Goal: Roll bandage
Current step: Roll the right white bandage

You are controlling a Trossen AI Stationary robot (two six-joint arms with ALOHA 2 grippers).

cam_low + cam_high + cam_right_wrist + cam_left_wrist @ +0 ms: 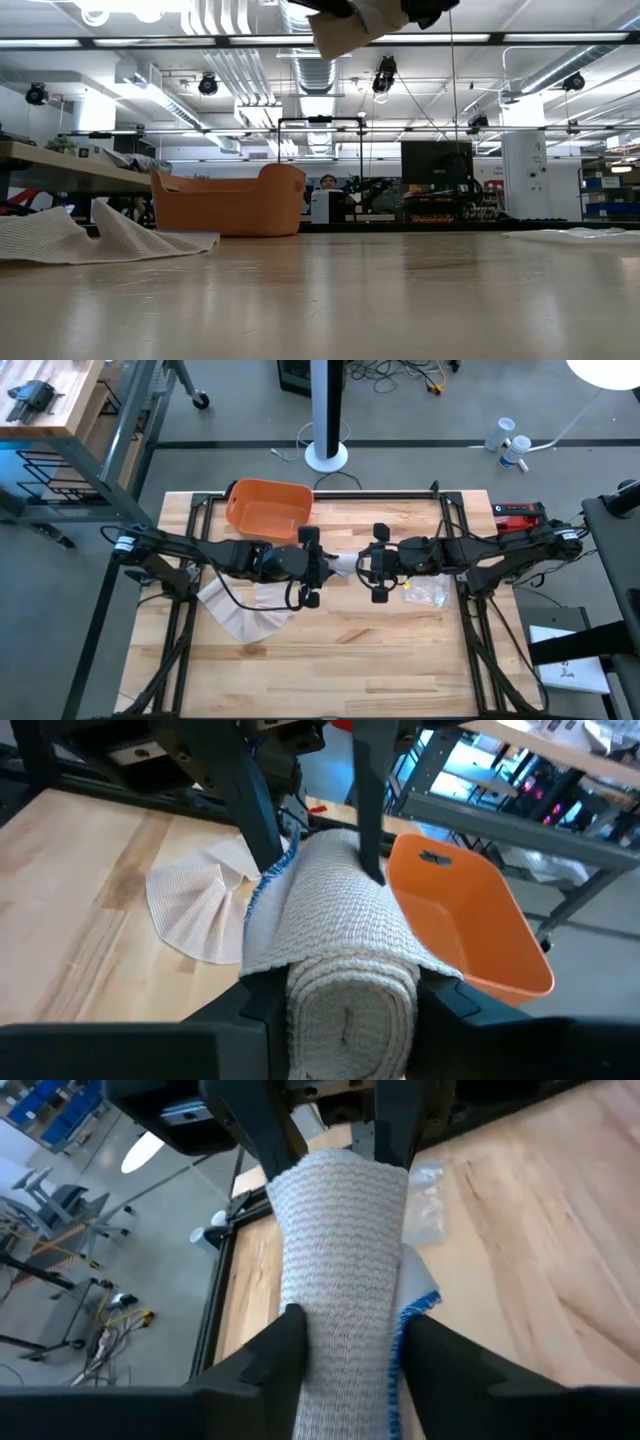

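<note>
The bandage (345,970) is held in the air above the middle of the surface (340,640), stretched between the two grippers. In the right wrist view its rolled end sits nearest, a tight spiral of cream knit pinched between the right gripper (350,995) fingers (255,1005), with a blue-edged layer showing along one side. The roll runs on to the left gripper (345,1345), whose fingers (275,1350) are closed on its other end from both sides. In the high view the two grippers face each other, close together, with a short pale span of bandage between them. The low view shows only a hanging corner of cloth at the picture's upper edge, well clear of the surface; it is probably the same bandage, though the arms are mostly out of that frame.

Below and beside the left arm, a second piece of pale mesh cloth (245,615) lies crumpled flat on the surface. Near the right gripper lies a small clear plastic wrapper (425,592). Farther back, at the far edge of the surface on the left arm's side, stands an orange tub (267,510).
</note>
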